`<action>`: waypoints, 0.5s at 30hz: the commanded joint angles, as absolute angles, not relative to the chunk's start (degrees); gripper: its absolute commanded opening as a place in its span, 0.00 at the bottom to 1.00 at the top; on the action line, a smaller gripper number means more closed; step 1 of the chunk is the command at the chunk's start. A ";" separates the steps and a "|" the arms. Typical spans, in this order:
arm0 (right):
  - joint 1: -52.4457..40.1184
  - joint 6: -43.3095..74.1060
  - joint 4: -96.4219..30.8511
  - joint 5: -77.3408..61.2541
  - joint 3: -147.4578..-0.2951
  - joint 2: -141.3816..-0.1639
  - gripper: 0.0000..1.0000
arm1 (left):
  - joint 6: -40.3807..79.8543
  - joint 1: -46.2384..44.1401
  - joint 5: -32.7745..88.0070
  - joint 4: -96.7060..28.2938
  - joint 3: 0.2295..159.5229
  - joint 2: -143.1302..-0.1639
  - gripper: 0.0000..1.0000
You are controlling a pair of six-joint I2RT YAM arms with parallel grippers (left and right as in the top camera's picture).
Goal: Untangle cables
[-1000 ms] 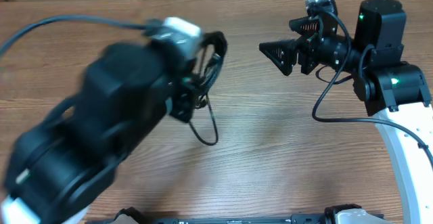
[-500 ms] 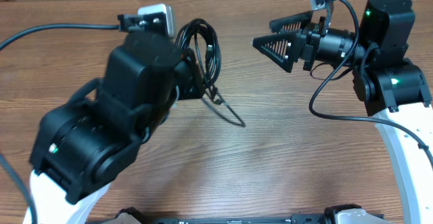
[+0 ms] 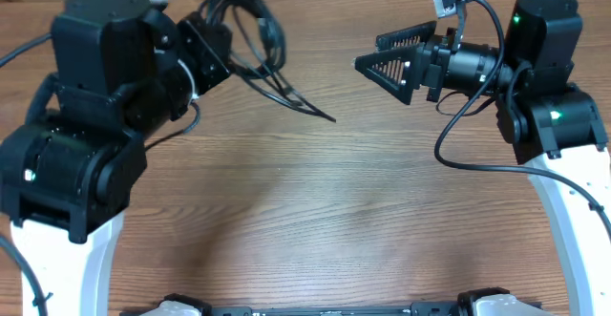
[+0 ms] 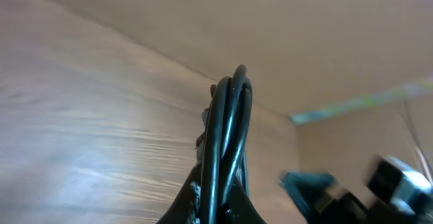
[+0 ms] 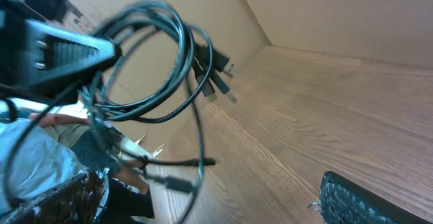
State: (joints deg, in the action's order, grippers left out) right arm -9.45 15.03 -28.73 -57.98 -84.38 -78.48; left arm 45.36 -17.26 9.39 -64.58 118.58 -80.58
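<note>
The cables (image 3: 250, 31) are a coiled bundle of thin black cords, held up off the table left of centre. Loose strands with plug ends trail down to the right (image 3: 310, 109). My left gripper (image 3: 221, 44) is shut on the bundle. In the left wrist view the cords (image 4: 226, 129) run up from between its fingers (image 4: 193, 204). My right gripper (image 3: 369, 52) is open and empty, pointing left at the bundle with a gap between. The right wrist view shows the coil (image 5: 155, 61) hanging ahead and one of my pads (image 5: 365, 200) at the lower right.
The wooden table (image 3: 315, 211) spreads below both arms. A plain tan wall (image 4: 284, 28) runs along its far edge. The right arm's own thicker black wire (image 3: 458, 125) loops beside its base (image 3: 554, 115).
My left arm has swung back toward the far edge and a little left, carrying the cable bundle along above the table. The trailing strands followed. The right gripper has hardly moved.
</note>
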 commanded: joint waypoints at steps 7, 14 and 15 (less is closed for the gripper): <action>-15.66 14.96 -28.67 -52.25 -85.89 -77.65 1.00 | 14.04 -17.41 28.84 -64.45 118.96 -86.63 0.04; -16.12 14.66 -28.03 -48.58 -85.89 -78.37 0.82 | -8.29 -17.43 46.02 -66.26 118.98 -87.57 0.04; -16.08 13.96 -27.94 -48.62 -85.89 -78.65 0.80 | -11.07 -17.43 47.13 -67.33 118.98 -87.57 0.04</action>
State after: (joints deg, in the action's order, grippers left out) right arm -15.81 15.14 -28.27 -51.00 -84.40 -78.48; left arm 4.97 -17.26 35.73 -65.87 118.56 -88.31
